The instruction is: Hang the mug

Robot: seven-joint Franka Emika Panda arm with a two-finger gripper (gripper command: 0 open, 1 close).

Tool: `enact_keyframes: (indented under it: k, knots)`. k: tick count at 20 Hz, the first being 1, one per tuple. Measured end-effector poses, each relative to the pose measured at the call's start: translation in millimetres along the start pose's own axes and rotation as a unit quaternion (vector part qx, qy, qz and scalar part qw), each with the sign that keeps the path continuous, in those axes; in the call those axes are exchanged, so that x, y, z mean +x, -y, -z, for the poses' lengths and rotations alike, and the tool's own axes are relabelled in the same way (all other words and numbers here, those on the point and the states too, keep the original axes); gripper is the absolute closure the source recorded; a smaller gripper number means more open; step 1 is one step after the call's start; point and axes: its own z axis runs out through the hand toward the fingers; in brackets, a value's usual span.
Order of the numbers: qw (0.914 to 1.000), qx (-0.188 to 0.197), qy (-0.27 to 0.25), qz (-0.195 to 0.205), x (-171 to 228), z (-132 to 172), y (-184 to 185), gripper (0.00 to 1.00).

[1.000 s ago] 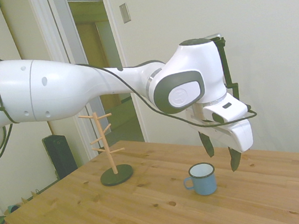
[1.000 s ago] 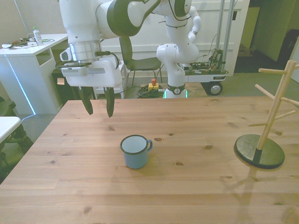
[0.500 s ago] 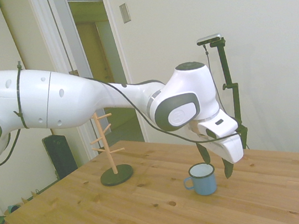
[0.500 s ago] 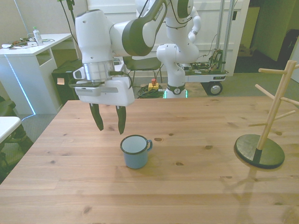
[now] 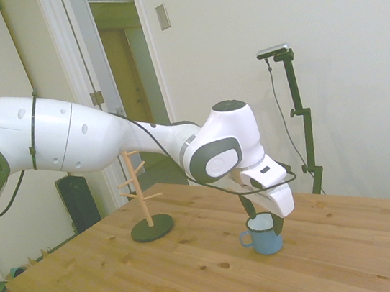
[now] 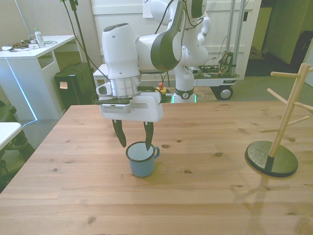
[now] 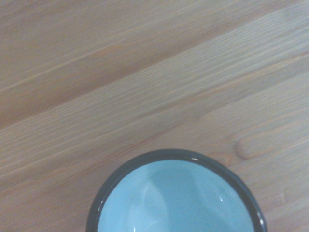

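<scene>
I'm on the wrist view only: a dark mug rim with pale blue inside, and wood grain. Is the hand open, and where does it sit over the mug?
Observer: Open. In the front view the hand is down at the rim of the mug. One of its fingers is outside the wall on the front view's left, and the other is over the opening, as far as I can tell.
Operator: Which way does the handle point?
Observer: The handle points to the front view's right, toward the wooden rack standing far across the table.
</scene>
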Motion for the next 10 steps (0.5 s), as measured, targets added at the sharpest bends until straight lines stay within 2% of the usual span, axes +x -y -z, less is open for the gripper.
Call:
enact_keyframes:
  k: [7,8,10]
  knots:
    - [0.9999,-0.007,0.003,-0.011,-3.7,-12.3,-5.1,0.00]
    - [0.9998,-0.009,0.004,-0.016,-2.2,-13.1,-6.9,1.00]
    - [0.9996,-0.013,0.004,-0.024,2.3,-15.3,-11.4,1.00]
